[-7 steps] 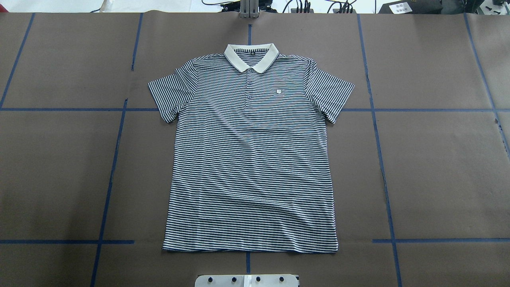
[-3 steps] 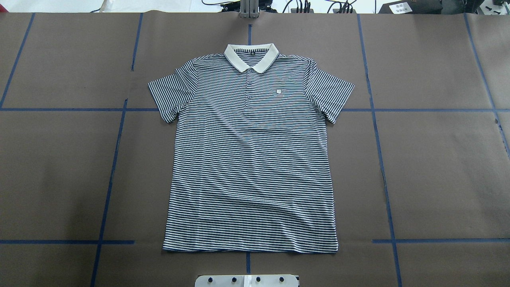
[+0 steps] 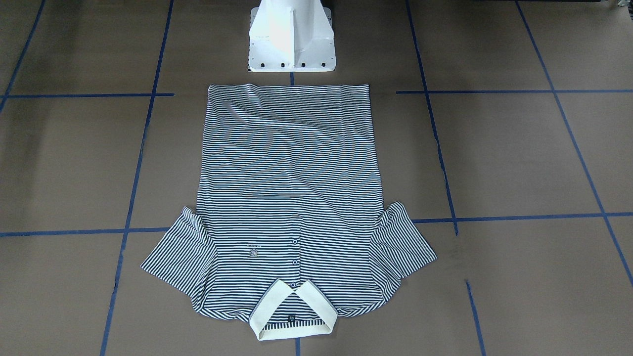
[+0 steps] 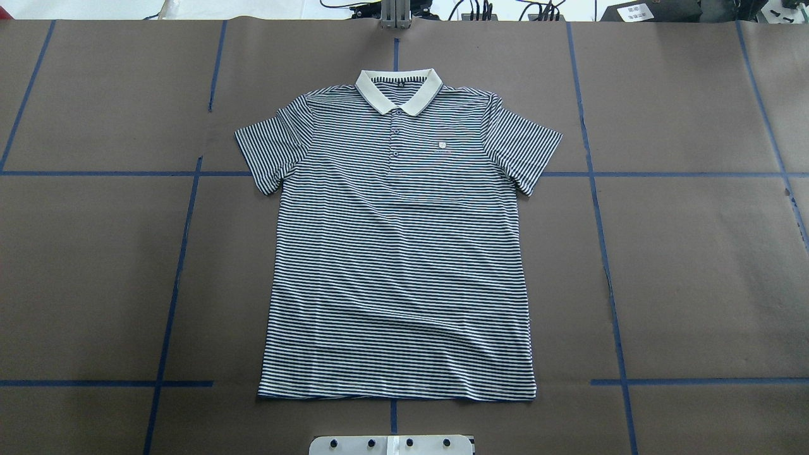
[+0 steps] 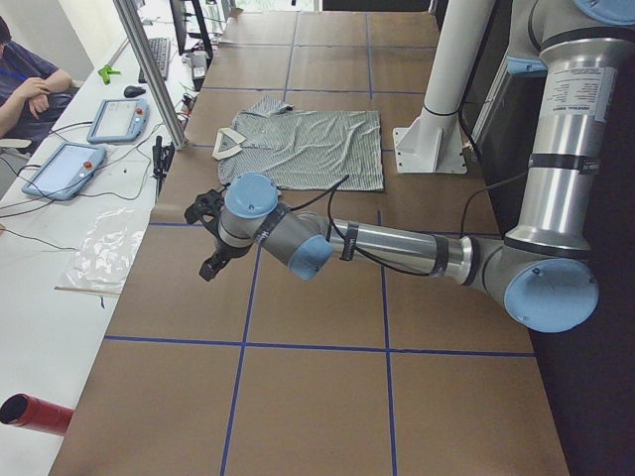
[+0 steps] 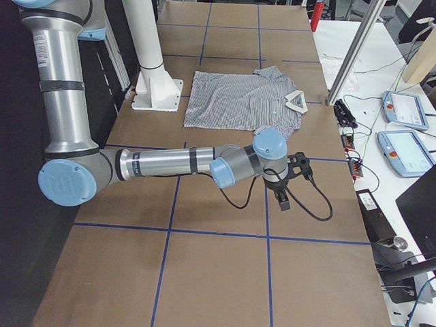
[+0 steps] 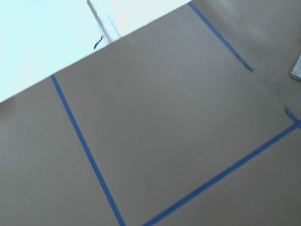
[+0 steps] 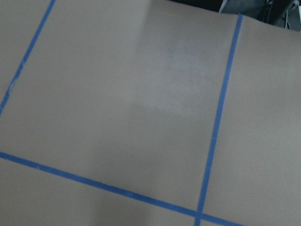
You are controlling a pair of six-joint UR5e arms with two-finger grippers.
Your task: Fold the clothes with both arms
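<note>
Lying flat and face up on the brown table point(image 4: 695, 265), the 1 striped polo shirt point(image 4: 398, 253) has its hem just in front of the white pedestal base point(image 3: 291, 37). Its cream collar point(image 4: 398, 91) is at the end farthest from that base. The 2 short sleeves are spread out to the sides, away from the line of the base. The small buttons point(image 4: 395, 133) run down from the collar toward the base, with the chest logo point(image 4: 442, 147) just beside them. Nothing touches the shirt. The left arm point(image 5: 397, 243) stretches out low from the base side, well apart from the shirt, and the left gripper point(image 5: 206, 243) hangs over bare table. The right arm point(image 6: 163, 163) does the same on the other side of the base, with the right gripper point(image 6: 289, 180) also over bare table. I cannot tell for either gripper if its fingers are apart or together. Blue tape lines point(image 4: 177, 278) cross the table around the base. Much farther from the base, past the table edge, a person point(image 5: 25, 84) sits near 2 pendants point(image 5: 64, 169).
</note>
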